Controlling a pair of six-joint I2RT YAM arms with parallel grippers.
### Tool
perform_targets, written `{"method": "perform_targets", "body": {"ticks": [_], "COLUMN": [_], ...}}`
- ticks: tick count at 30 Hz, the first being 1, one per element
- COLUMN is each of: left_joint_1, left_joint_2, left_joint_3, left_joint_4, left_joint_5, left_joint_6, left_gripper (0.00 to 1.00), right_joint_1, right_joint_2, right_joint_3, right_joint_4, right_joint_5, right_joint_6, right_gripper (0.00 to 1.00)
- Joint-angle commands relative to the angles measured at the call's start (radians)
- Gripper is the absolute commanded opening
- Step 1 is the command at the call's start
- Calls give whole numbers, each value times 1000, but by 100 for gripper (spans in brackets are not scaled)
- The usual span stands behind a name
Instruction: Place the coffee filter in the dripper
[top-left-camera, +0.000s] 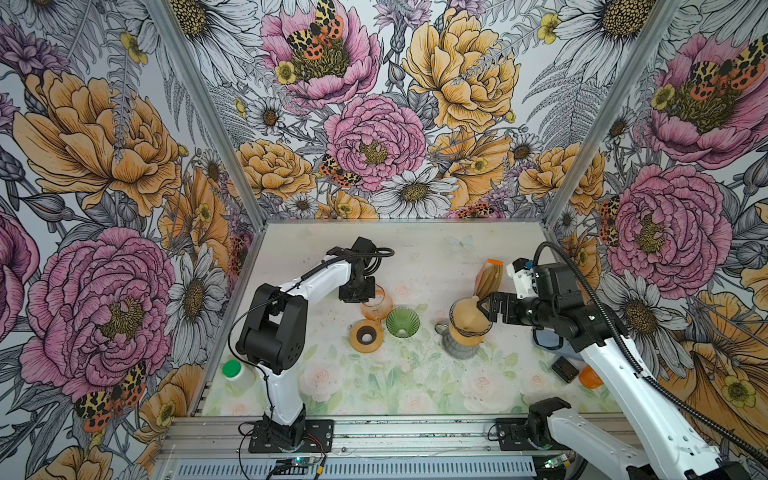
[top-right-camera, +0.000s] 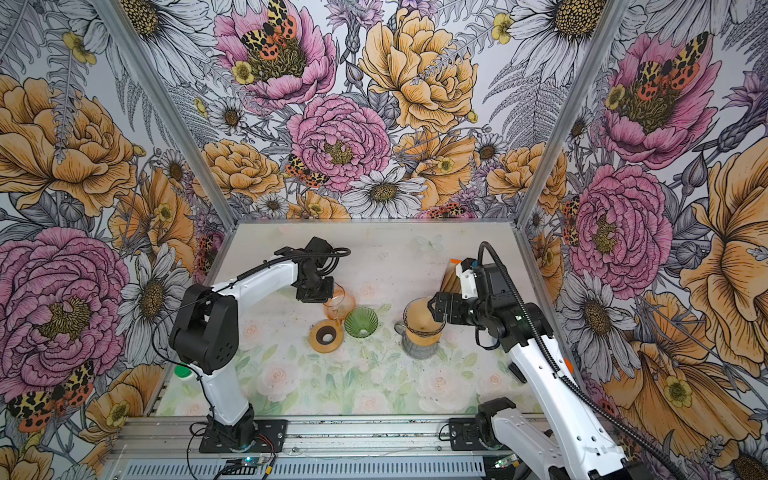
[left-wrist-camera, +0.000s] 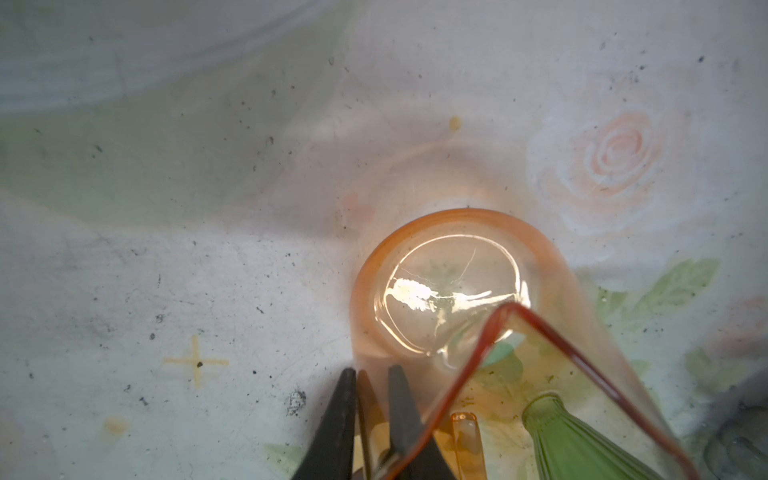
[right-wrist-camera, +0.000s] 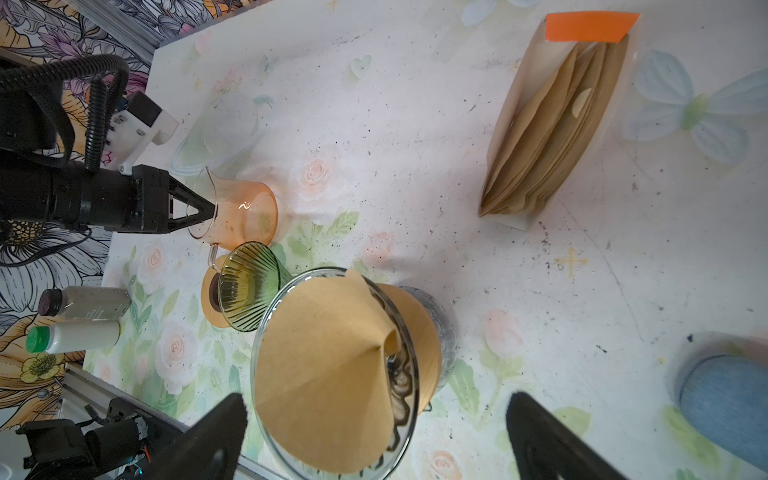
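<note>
One orange tab (right-wrist-camera: 590, 27) on filter pack (right-wrist-camera: 552, 137); grey bottle (right-wrist-camera: 89, 303) print illegible.

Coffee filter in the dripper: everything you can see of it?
The coffee filter is brown, unbleached-looking paper, cone-shaped, with a crease running to a point near its middle. It sits in the clear glass dripper, covering most of the mouth and looking only partly opened; one corner pokes above the rim. The right gripper is open, jaws either side of the dripper, clear of the paper.
</note>
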Motion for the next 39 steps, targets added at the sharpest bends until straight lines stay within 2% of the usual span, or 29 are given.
{"method": "perform_targets", "body": {"ticks": [1, 13, 19, 25, 29, 32, 37, 39], "left_joint_1": [-15, -19, -13, -13, -13, -14, -20, -24], "left_joint_2": [-41, -65, -62, -33, -26, -29, -97, -146], "left_joint_3": [-7, -27, -3, 52, 75, 85, 78, 62], "left_joint_4": [-37, -81, -80, -80, -80, -81, -87, -85], "left_joint_5": [-31, -63, -59, -47, -49, -56, -91, -99], "left_joint_6": [17, 0, -11, -12, -11, -10, -17, -21], "left_gripper": [18, 18, 25, 27, 36, 37, 41, 46], "right_joint_1": [7, 7, 7, 8, 6, 7, 9, 9], "right_joint_2": [9, 10, 11, 5, -5, -6, -13, -16], "right_joint_3": [4, 4, 6, 5, 0, -1, 0, -1], "right_joint_4": [0, 0, 0, 1, 0, 0, 0, 2], "right_joint_5": [8, 4, 4, 4, 4, 4, -9, -21], "right_joint_6": [4, 2, 1, 1, 3, 3, -4, -11], "right_gripper": [99, 100, 99, 99, 99, 99, 99, 100]}}
